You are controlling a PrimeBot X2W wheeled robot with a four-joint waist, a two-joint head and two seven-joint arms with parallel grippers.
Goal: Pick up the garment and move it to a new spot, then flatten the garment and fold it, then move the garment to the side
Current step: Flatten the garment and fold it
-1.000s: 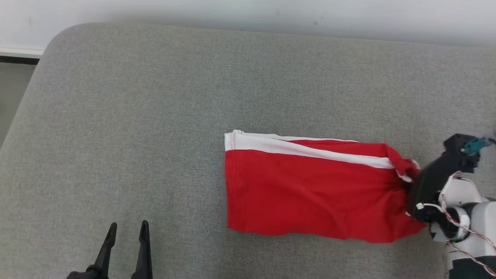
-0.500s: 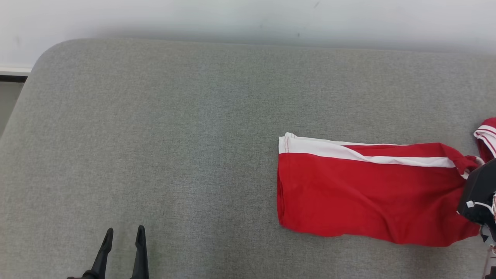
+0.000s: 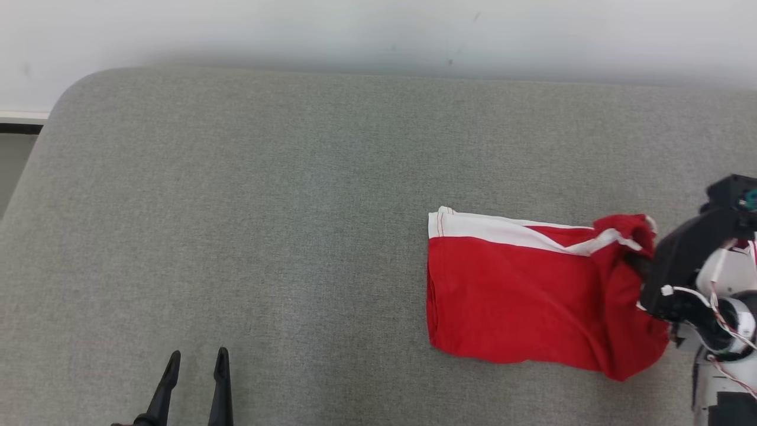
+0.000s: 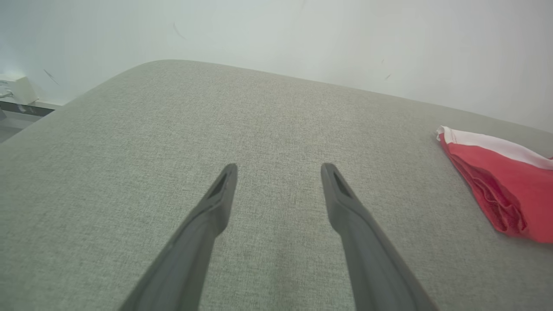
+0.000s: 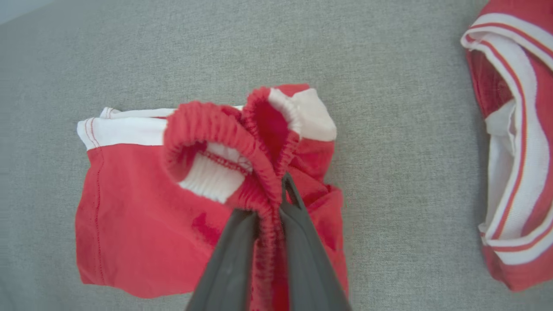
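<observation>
Well, the left hand (image 3: 198, 352) hovers wide open and empty over the grey padded surface (image 3: 236, 207); right of the middle lies the red garment (image 3: 520, 302) — its bunched waistband lifted, pinched by the nearly closed right hand (image 5: 273, 207).

The left end effector (image 3: 198, 352) is made up of two long, matte dark-grey fingers (image 4: 203, 233), broad at the base and narrowed to blunt tips. A shallow elongated recess is cut into each finger just below its tip. The right end effector (image 5: 276, 203) is built of the same dark fingers. Directly behind it an angular black housing (image 3: 680, 260) is mounted, capped at its far end by a small teal fitting (image 3: 751, 198). Behind the housing a rounded white wrist shell (image 3: 730, 272) is seen, split by a black ring joint (image 3: 707, 322). A small white connector (image 3: 667, 290) is fixed to the housing, and thin red-and-white twisted wires (image 3: 718, 310) are run from it along the shell.
</observation>
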